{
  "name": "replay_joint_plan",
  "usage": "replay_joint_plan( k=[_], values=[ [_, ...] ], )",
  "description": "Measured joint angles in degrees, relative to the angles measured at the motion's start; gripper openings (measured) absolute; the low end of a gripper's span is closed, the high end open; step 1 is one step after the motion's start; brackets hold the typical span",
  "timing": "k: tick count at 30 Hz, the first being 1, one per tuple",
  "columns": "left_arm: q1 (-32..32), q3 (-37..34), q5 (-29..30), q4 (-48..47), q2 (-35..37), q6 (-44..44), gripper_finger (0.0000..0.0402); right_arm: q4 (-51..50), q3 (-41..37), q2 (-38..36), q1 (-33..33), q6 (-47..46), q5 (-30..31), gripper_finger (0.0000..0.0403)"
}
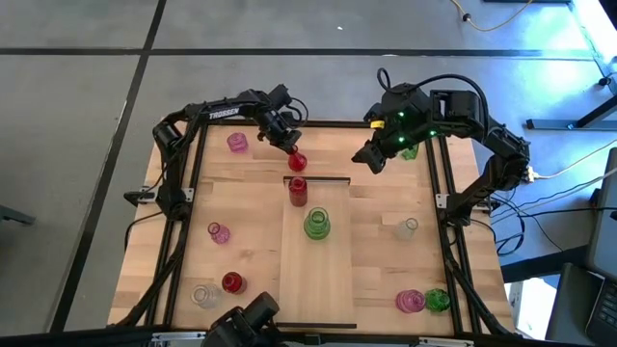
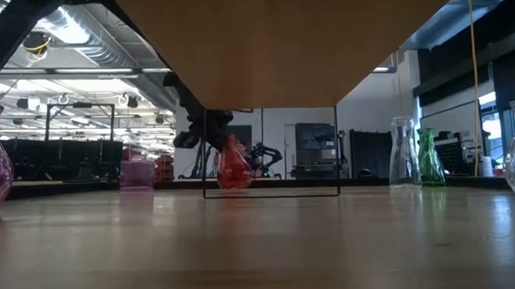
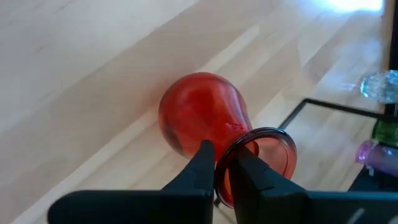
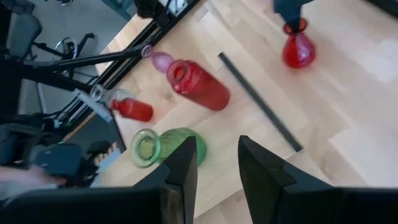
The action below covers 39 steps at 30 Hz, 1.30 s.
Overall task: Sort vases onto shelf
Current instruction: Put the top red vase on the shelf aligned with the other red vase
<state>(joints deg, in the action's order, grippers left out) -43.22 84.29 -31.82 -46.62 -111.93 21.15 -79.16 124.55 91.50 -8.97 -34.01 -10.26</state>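
Left jaws (image 3: 225, 163) pinched shut on rim of red vase (image 3: 205, 121), still upright on counter (image 1: 241, 193), short of shelf's (image 1: 318, 280) dark end strip (image 1: 316, 179). Right jaws (image 4: 214, 163) parted, empty, hovering over far right part of counter.

Risks, as judged: thin-rim pinch on smooth glass, so liable to slip or swing; round belly likely to roll if set down tilted; narrow clearance beside second red vase (image 1: 298, 191) and green vase (image 1: 316, 225) already on shelf, so possible knock.

Materials: translucent glossy glass, bulbous body, narrow flared neck; pale matte wood boards with visible grain.
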Motion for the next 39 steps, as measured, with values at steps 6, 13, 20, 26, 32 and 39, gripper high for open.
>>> replay_joint_plan(
  k=[6,13,20,26,32,39],
  values=[
    [-1.4,0.0,0.22,-4.95,5.58,-5.26,0.0017,5.34,0.0,0.0,0.0,3.7,2.16,0.0099],
    [-2.84,-0.02,-0.59,-8.08,17.59,-7.81,0.0016,14.66,0.0,0.86,0.0,10.97,1.76,0.0117],
    [-1.53,0.0,-2.56,-7.95,29.14,-5.37,0.0016,21.19,-0.02,5.56,0.0,18.62,1.71,0.0221],
    [2.34,2.36,-3.44,-7.74,34.48,-2.0,0.0014,25.86,-0.04,8.96,0.0,25.7,1.41,0.0279],
    [6.93,11.12,-3.93,-7.3,34.23,-0.37,0.0014,28.32,-0.04,11.2,0.0,31.06,0.16,0.0273],
    [11.35,17.11,-0.46,-12.43,30.41,-0.45,0.0014,32.1,0.0,10.88,0.0,33.45,4.91,0.0254]
  ],
)
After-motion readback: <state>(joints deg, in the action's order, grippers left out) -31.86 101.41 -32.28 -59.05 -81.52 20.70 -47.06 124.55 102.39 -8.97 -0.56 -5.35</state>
